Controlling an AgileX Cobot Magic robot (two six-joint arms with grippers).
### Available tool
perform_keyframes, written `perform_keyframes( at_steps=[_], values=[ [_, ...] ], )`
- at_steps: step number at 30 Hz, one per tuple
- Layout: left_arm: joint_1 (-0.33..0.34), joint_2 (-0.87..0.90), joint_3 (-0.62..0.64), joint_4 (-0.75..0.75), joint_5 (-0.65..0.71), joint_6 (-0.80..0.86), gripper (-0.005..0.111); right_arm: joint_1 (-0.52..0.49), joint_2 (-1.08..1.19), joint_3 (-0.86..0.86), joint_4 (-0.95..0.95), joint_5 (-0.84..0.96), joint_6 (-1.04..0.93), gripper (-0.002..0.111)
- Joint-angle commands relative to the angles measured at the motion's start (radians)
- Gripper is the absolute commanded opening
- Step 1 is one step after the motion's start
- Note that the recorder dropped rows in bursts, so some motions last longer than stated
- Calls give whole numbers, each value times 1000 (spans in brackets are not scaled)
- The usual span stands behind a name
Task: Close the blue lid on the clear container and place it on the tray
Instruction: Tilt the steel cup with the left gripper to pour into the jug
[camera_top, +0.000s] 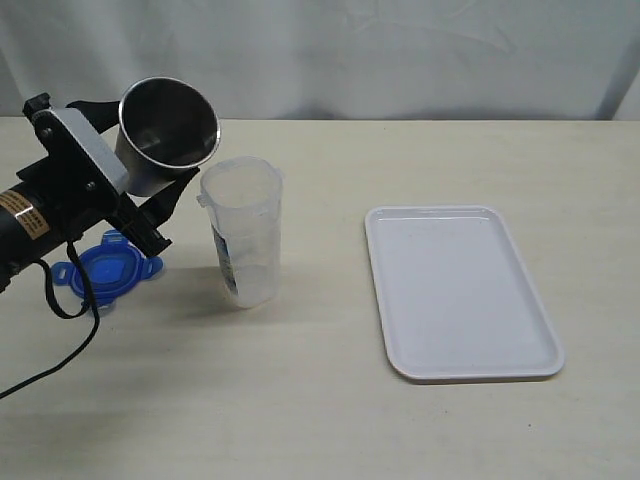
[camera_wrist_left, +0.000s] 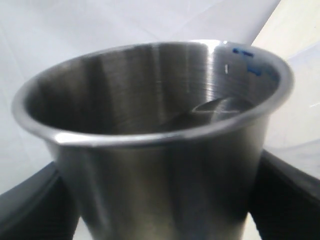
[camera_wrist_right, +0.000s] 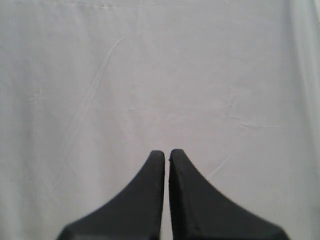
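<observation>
Clear container (camera_top: 243, 235) has no lid on and is not on the tray, so I judge no part of the task finished.

Table (camera_top: 320, 420): beige, carries everything.

Tray (camera_top: 460, 300): white, flat on the table on the right side of the exterior view, nothing on it, well apart from the container.

Container: upright on the table, left of the tray, mouth open, label strip down its side. Contents can't be made out.

Metal cup (camera_top: 165, 135): not a task item. It is clamped near its base by the left gripper (camera_top: 140, 170), lifted off the table and tilted, with its rim up beside the container's rim. Touching or not, can't tell. In the left wrist view the cup (camera_wrist_left: 160, 150) fills the frame, with a dark finger pressed on each side of it at the left gripper (camera_wrist_left: 160, 210). Whether anything is in the cup is unclear.

Blue lid (camera_top: 108, 270): flat on the table, left of the container and apart from it, partly hidden under the left arm and its cable. Nobody is holding it.

Right gripper (camera_wrist_right: 167, 155): jaws nearly together with only a thin slit between them, nothing held, facing white cloth. It is out of the exterior view.

Left to do, by my read:
- free the left gripper of the cup
- pick up the lid
- seat it on the container and snap the flaps
- carry the container to the tray
</observation>
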Motion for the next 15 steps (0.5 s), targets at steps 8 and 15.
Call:
perform_keyframes(
  at_steps=[8, 15],
  values=[
    [-8, -18, -8, -15, -63, 61, 0, 0, 4, 2, -7, 8, 2, 4],
    [-8, -18, -8, -15, -63, 61, 0, 0, 4, 2, -7, 8, 2, 4]
  ],
)
